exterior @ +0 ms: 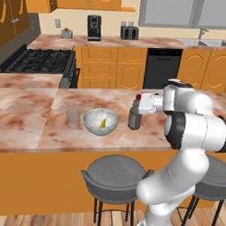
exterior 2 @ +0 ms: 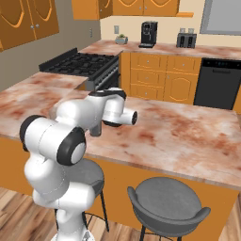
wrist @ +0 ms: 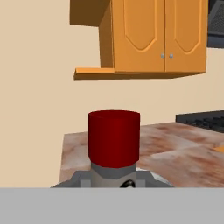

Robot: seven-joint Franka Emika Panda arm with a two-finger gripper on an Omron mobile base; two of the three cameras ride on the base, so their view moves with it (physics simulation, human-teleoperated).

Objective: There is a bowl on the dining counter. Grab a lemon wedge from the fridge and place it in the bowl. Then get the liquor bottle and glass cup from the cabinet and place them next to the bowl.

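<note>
Red cap (wrist: 113, 138) of the bottle (exterior: 134, 116) sits right at the gripper (exterior: 139, 104) in the hand view, almost touching the lens, with the grey shoulders just below it. From the left base view the gripper is level with the bottle's neck, hand reaching in sideways; the fingers themselves are hidden, but it looks pinched on the neck, jaws narrow rather than spread. Bottle base looks to be on the counter (exterior: 49, 126) or barely off it, hard to say at this angle.

Just beyond the gripper, to the bottle's far side, is the bowl (exterior: 100, 121) with the lemon wedge (exterior: 103, 123) already inside. Cup (exterior: 73, 118) stands just past the bowl, on the side away from the gripper.

Step in hand: the last one, setting the bottle beside the bowl. Lemon and cup look done.

Next move calls for the bottle resting flat and upright, then parting the jaws and pulling the hand straight back from the neck without tipping it toward the bowl.
</note>
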